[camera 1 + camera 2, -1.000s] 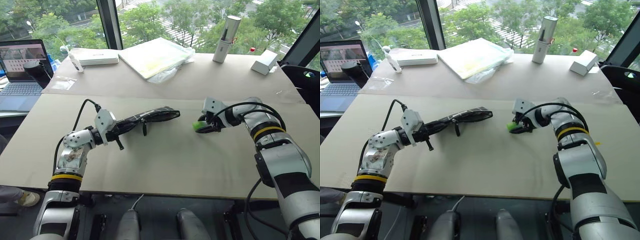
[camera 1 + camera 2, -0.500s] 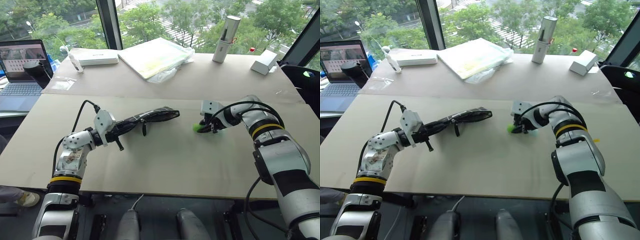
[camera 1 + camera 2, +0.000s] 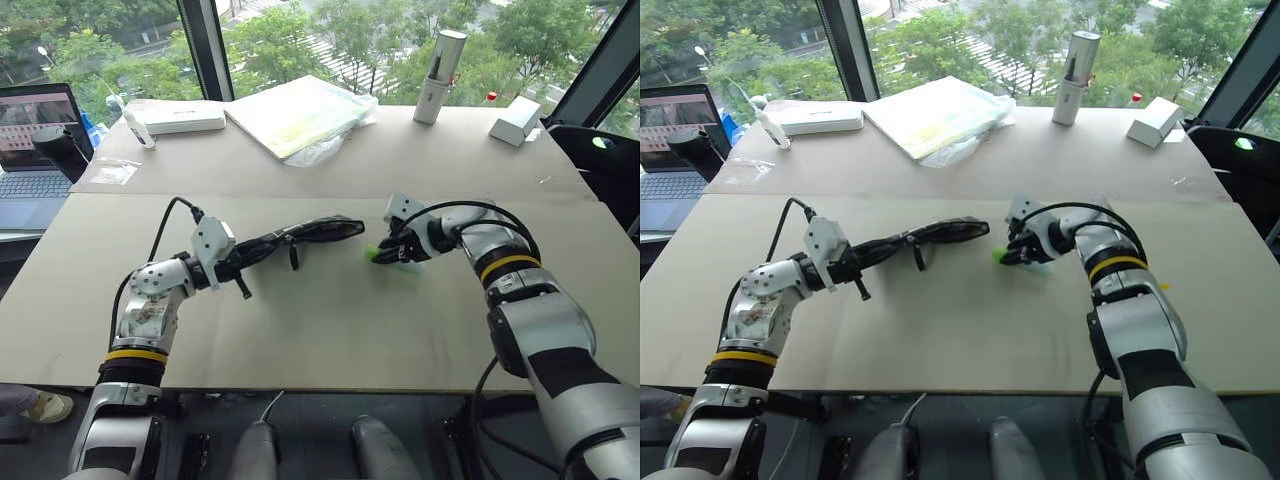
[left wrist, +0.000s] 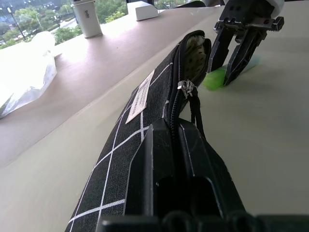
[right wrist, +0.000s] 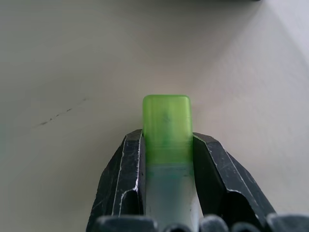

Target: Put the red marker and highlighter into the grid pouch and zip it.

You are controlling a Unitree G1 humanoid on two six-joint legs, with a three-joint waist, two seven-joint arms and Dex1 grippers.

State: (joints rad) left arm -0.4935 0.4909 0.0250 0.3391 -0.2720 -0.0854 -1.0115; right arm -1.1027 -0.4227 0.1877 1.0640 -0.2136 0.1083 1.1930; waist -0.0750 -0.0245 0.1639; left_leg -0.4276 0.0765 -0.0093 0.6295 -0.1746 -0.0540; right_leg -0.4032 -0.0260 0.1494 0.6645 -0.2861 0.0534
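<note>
Both end effectors busy: right end effector (image 3: 385, 252) clamps highlighter (image 5: 166, 126), green end pointing left at grid pouch (image 3: 300, 233) open mouth just beside it; left end effector (image 3: 243, 266) pinches pouch's near-left end, long axis toward highlighter.

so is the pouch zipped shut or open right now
Open. The grid pouch gapes at its far end, showing the lining, and its zipper pull sits partway along.

laptop (image 3: 35, 150), white box (image 3: 516, 120), grey cylinder (image 3: 438, 62)
</note>
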